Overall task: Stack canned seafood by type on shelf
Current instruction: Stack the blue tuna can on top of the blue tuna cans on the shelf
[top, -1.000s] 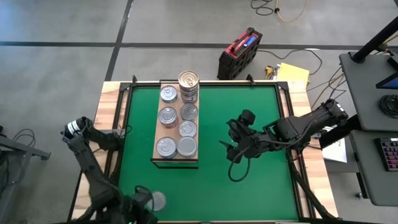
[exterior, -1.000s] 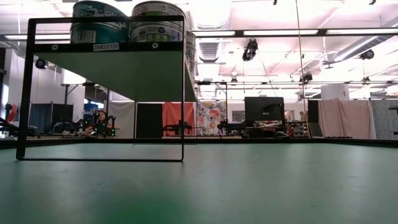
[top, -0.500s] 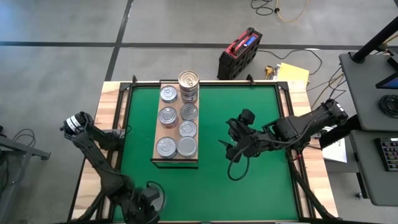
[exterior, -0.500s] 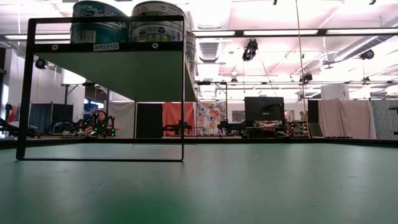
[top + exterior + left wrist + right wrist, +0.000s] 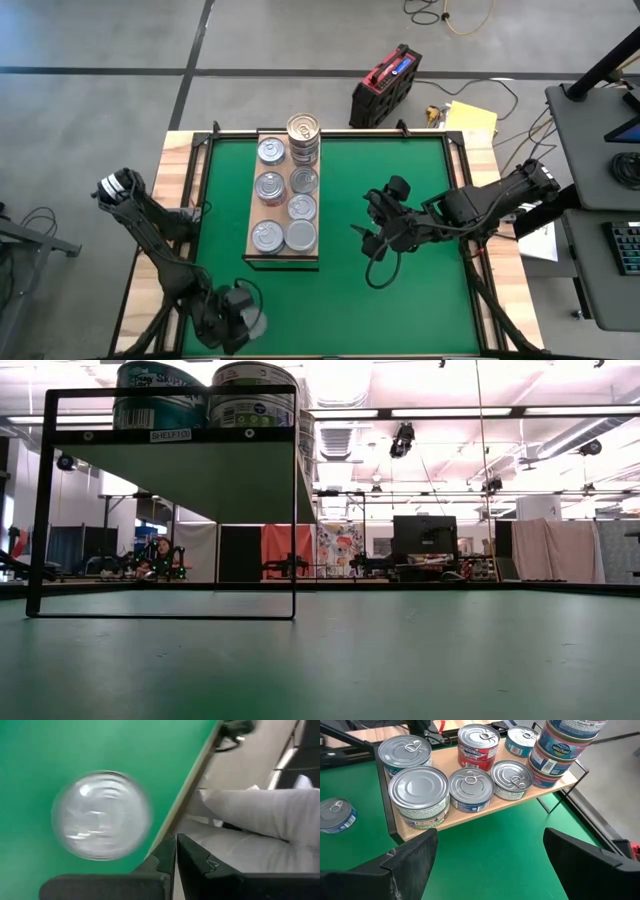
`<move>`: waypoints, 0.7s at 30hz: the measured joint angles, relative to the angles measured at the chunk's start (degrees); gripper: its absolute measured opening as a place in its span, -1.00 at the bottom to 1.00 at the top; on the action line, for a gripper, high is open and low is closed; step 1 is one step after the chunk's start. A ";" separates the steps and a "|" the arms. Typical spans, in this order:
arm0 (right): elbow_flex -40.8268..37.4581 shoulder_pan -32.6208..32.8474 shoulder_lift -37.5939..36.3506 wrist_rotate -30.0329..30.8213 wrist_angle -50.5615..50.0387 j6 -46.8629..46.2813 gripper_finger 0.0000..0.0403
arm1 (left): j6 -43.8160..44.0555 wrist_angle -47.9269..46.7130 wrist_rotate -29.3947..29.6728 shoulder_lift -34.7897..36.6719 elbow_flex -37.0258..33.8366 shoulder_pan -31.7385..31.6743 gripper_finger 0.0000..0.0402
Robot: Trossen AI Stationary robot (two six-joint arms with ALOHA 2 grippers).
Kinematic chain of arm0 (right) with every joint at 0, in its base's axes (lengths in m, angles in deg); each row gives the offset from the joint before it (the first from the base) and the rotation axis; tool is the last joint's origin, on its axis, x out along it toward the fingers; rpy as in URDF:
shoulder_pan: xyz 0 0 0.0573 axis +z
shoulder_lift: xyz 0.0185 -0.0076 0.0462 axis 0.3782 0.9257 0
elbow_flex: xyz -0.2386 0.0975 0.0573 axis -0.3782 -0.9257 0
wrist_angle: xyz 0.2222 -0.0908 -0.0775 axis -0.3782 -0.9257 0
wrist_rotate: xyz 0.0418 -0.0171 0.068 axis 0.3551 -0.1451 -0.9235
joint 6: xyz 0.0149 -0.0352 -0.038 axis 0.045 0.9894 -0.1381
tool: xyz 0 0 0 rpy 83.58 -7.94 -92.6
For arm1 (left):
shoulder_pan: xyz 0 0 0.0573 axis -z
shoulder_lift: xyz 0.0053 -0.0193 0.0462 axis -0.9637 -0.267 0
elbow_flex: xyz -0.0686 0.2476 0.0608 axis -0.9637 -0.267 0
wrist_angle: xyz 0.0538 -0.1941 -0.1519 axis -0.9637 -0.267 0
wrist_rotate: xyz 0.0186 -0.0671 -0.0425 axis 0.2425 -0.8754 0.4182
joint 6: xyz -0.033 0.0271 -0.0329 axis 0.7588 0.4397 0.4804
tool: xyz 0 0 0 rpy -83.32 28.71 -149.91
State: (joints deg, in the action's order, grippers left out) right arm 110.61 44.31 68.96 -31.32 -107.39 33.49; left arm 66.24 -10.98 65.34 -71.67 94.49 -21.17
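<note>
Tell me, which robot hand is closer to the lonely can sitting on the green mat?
The left. The left gripper hangs right beside the can on the mat at the table's near edge. The right gripper hovers over the mat to the right of the shelf, much farther away.

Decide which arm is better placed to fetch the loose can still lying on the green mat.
Left. The left gripper hovers right beside the loose can near the mat's front edge, while the right gripper waits mid-table, facing the shelf.
</note>
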 joint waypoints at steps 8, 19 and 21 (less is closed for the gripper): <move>0.00 0.00 0.00 -0.06 0.97 -1.06 0.76 | 6.34 2.50 0.29 8.92 -12.26 0.09 -1.00; 0.00 0.00 0.02 -0.09 1.66 -0.92 0.76 | 20.33 3.70 0.24 8.90 -15.36 -0.37 -0.98; 0.00 0.00 0.02 -0.11 1.66 -0.93 0.76 | 21.46 3.55 0.26 8.27 -15.01 -0.37 -0.92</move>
State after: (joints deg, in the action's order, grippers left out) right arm 110.61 44.31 68.98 -31.42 -105.73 32.55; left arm 87.70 -7.43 65.60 -63.40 79.49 -21.55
